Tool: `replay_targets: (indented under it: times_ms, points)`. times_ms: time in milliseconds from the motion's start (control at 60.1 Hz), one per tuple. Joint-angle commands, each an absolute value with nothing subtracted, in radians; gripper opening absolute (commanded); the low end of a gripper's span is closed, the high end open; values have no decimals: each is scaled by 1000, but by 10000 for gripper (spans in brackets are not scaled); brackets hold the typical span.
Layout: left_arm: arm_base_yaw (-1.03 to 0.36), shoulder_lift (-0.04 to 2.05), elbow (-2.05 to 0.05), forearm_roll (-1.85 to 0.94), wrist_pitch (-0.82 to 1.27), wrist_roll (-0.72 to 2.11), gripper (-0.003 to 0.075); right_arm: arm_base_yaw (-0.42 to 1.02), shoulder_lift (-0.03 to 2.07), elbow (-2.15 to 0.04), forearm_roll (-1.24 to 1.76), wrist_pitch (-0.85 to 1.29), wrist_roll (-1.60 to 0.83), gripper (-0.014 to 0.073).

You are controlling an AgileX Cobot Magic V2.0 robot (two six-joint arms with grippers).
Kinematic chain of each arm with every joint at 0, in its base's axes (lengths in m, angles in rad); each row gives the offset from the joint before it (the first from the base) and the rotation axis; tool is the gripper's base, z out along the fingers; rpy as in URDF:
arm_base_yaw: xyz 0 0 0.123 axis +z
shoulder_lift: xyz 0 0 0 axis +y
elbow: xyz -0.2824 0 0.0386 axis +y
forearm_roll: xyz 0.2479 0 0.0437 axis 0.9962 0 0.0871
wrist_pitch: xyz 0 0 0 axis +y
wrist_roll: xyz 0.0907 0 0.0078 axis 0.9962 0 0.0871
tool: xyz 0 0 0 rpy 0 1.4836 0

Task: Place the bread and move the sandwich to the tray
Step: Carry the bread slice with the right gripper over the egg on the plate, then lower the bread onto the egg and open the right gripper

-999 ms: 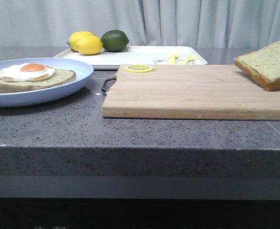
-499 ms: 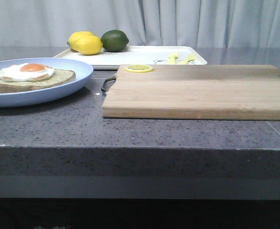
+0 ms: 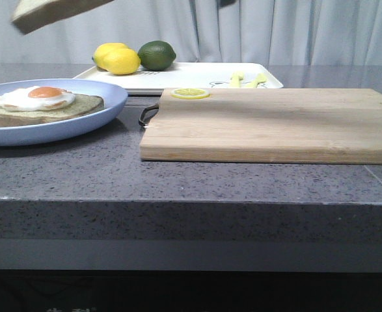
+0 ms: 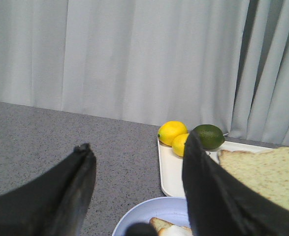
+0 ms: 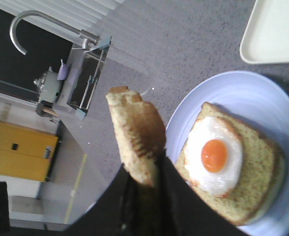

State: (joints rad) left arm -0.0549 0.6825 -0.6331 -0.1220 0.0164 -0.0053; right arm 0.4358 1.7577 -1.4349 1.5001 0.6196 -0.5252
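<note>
**Bread slice held in the air above the plate; egg-topped slice on the plate**

Right gripper (image 5: 143,183): fingers were clamped on the bread (image 5: 134,135), pinching the slice edge-on through its thickness, crust end pointing away from the fingers. In the front view the bread (image 3: 51,12) appeared tilted at the upper left of the frame, well clear of the counter and above the pale-blue plate (image 3: 80,120). The gripper itself was outside the front view.

Left gripper (image 4: 137,167): fingers stood apart with nothing between them. The bread (image 4: 265,174) showed just beyond one finger, not touching it as far as could be told.

Sandwich (image 3: 41,104): one brown-crusted slice lay flat on the plate with the fried egg on top, yolk up. The right wrist view showed the same slice (image 5: 230,172) sitting toward one side of the plate (image 5: 242,93).

Tray (image 3: 184,77): white, at the back of the grey countertop (image 3: 112,175), behind the wooden cutting board (image 3: 269,123). Two lemons (image 3: 116,58) and a lime (image 3: 156,54) sat at its left end, touching one another. Small yellow utensils (image 3: 246,79) lay toward its right end. A lemon slice (image 3: 191,93) rested on the board's rear left corner.
</note>
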Motion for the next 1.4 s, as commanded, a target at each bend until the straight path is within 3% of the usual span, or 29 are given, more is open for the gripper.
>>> replay_targets:
  times_ms: [0,166,549,666,882,1015,1298,1381]
  points:
    - [-55,686,-662,-130,-67,-10,387,457,1763,-1460,1706,606,-559,35]
    - [-55,686,-662,-130,-67,-10,387,486,1855,-1460,1899,647,-610,35]
    - [-55,686,-662,-130,-67,-10,387,542,1909,-1462,1898,586,-627,50]
    - [-55,686,-662,-130,-67,-10,387,542,1909,-1462,1898,579,-627,148]
    - [-55,686,-662,-130,-67,-10,387,542,1909,-1462,1898,578,-627,459]
    - [-55,686,-662,-130,-67,-10,387,542,1909,-1462,1898,581,-627,563]
    - [-55,686,-662,-130,-67,-10,387,541,1859,-1462,1800,560,-627,553]
    - [-55,686,-662,-130,-67,-10,387,540,1812,-1462,1743,513,-627,468]
